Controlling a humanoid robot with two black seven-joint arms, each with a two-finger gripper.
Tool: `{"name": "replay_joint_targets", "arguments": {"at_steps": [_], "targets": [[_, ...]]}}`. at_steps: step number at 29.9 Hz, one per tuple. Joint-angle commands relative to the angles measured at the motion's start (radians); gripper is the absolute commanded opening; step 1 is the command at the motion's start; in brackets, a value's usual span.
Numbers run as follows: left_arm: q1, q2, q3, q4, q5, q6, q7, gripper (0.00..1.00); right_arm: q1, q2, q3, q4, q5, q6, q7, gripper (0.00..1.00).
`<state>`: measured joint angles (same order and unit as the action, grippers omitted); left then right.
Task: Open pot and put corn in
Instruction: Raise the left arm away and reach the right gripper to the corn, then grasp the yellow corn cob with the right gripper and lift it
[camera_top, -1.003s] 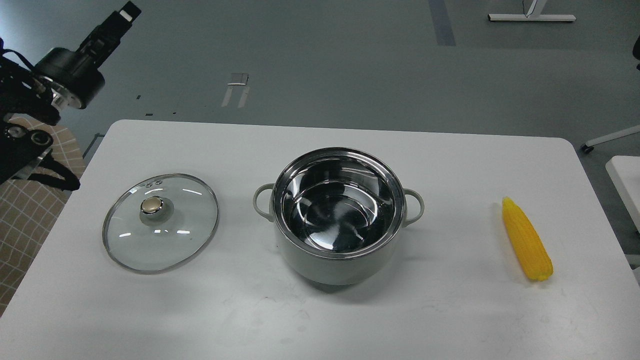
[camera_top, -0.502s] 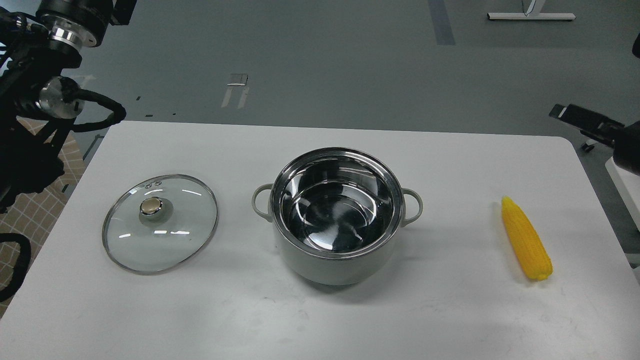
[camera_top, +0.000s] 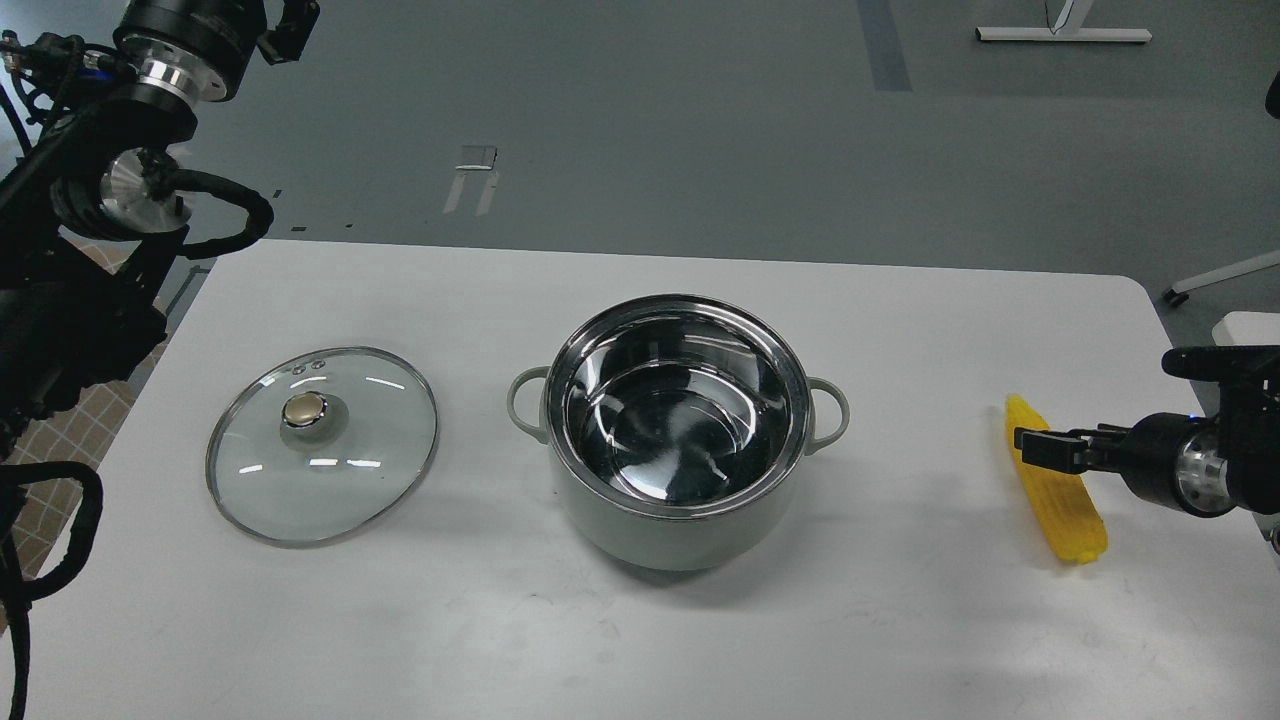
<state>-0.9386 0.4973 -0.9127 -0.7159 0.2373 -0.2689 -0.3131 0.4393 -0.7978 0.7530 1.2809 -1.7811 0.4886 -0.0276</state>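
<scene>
The pale grey-green pot (camera_top: 676, 520) stands uncovered at the middle of the white table, and its shiny steel inside is empty. Its glass lid (camera_top: 322, 470) with a metal knob lies flat on the table to the left. The yellow corn (camera_top: 1065, 510) lies on the table at the right. My right gripper (camera_top: 1040, 447) reaches in from the right edge and sits over the corn's upper half; its dark fingers cannot be told apart. My left arm is raised at the top left. Only a small black part of the left gripper (camera_top: 290, 28) shows at the top edge.
The white table (camera_top: 900, 620) has rounded corners; its right edge runs just past the corn. Grey floor lies beyond the far edge. Another white surface (camera_top: 1250, 328) shows at the right edge.
My right arm has come down and left from beyond the table's far right corner to sit over the corn. My left arm has shifted slightly at the top left. Pot, lid and corn have not moved.
</scene>
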Motion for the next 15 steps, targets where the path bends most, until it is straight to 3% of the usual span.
{"name": "replay_joint_targets", "arguments": {"at_steps": [1, 5, 9, 12, 15], "targets": [[0.000, -0.002, 0.003, 0.000, 0.004, -0.003, 0.000, 0.92, -0.017, 0.005, -0.004, -0.008, -0.007, 0.000, -0.012, 0.82], [0.004, 0.001, 0.008, 0.001, 0.002, -0.003, 0.000, 0.92, -0.033, 0.043, -0.008, -0.041, -0.024, 0.000, -0.054, 0.56], [0.006, 0.004, 0.006, 0.000, 0.002, -0.004, 0.000, 0.92, -0.031, 0.065, -0.006, -0.048, -0.023, 0.000, -0.057, 0.44], [0.003, 0.006, 0.006, 0.001, 0.004, -0.004, 0.000, 0.92, -0.025, 0.069, 0.002, -0.045, -0.020, 0.000, -0.057, 0.23], [0.001, 0.006, 0.006, 0.001, 0.002, -0.003, 0.000, 0.92, -0.005, 0.069, 0.020, -0.041, -0.015, 0.000, -0.055, 0.16]]}}
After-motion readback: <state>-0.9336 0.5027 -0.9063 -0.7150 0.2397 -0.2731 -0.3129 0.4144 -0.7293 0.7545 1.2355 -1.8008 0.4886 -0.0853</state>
